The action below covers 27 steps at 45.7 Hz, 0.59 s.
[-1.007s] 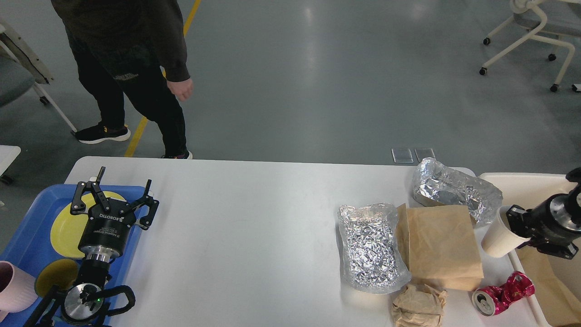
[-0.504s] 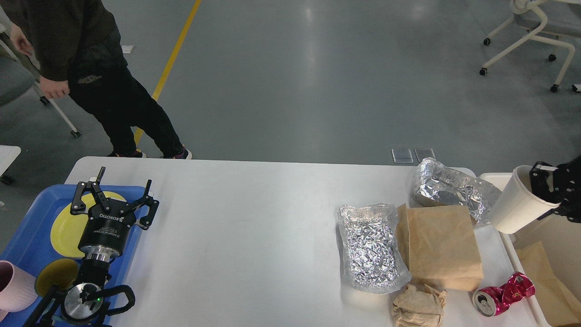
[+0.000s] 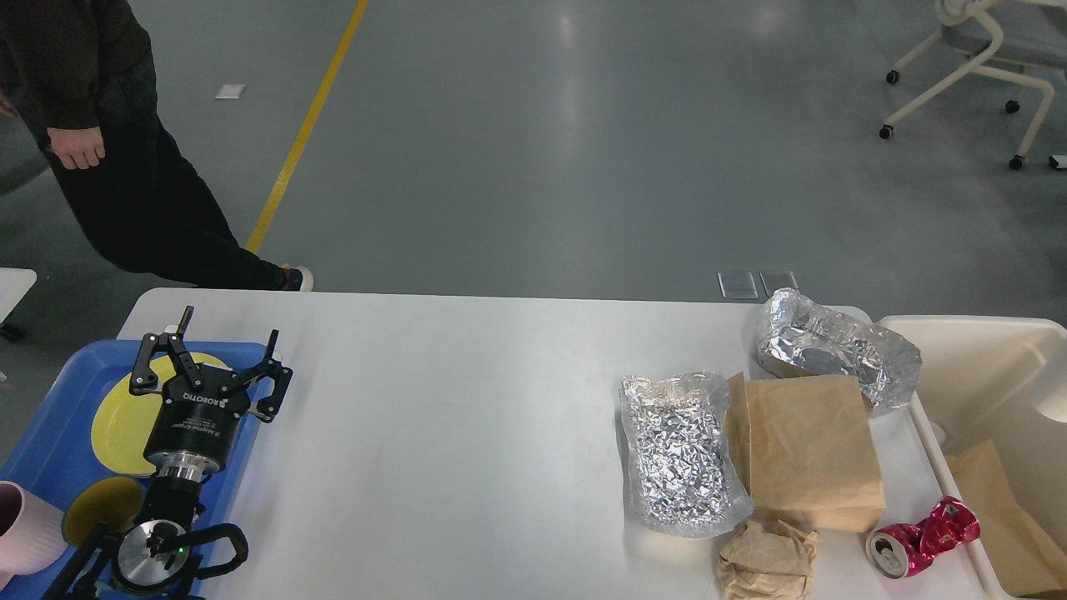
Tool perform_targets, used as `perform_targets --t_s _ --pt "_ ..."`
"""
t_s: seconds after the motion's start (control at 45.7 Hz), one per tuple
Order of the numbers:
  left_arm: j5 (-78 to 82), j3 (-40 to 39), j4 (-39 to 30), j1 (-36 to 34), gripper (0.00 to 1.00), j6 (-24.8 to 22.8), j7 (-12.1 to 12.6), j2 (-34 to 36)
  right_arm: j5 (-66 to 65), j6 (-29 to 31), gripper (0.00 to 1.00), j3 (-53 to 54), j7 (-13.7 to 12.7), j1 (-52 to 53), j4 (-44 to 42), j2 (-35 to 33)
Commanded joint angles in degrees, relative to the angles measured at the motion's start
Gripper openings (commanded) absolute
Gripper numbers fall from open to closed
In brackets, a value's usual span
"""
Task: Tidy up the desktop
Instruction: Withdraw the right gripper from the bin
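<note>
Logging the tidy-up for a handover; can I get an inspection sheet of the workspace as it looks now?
Surface: desktop white, bare in the middle.
Job's things: foil pouch, foil wrap, brown paper bag, crumpled paper, crushed red can on the right side.
Clutter: blue tray with yellow plate on the left; cream bin on the right.
Grippers: left gripper open, empty, over the tray; right not in view.
Cables: black one looped at the left arm's wrist.
Surroundings: person beyond the far left corner; wheeled chair.
</note>
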Motion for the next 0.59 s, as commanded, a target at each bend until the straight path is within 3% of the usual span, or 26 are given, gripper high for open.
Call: perform_targets --t_s 0.0,0.153,0.285,0.438,0.569 --pt "-0.03 0.00 0.02 0.03 0.96 0.01 -0.08 0.00 -0.04 -3.24 0.00 10.92 0.00 -17.00 -10.93 -0.94" --pt "0.05 0.00 0.02 0.03 0.96 0.01 -0.08 0.00 -0.04 -5.35 0.00 24.89 0.00 -38.45 -26.31 0.46" --pt "-0.03 0.00 0.02 0.03 0.96 0.01 -0.08 0.00 -0.04 -5.44 0.00 33.87 0.00 -53.30 -39.76 6.34" --pt "-0.03 0.00 0.02 0.03 0.96 0.01 -0.08 0.00 0.22 -6.41 0.00 36.52 0.08 -65.00 -54.88 15.57" --pt "-0.03 0.00 0.10 0.03 0.96 0.01 -0.08 0.00 0.31 -12.55 0.00 36.95 0.17 -70.64 -58.59 20.50"
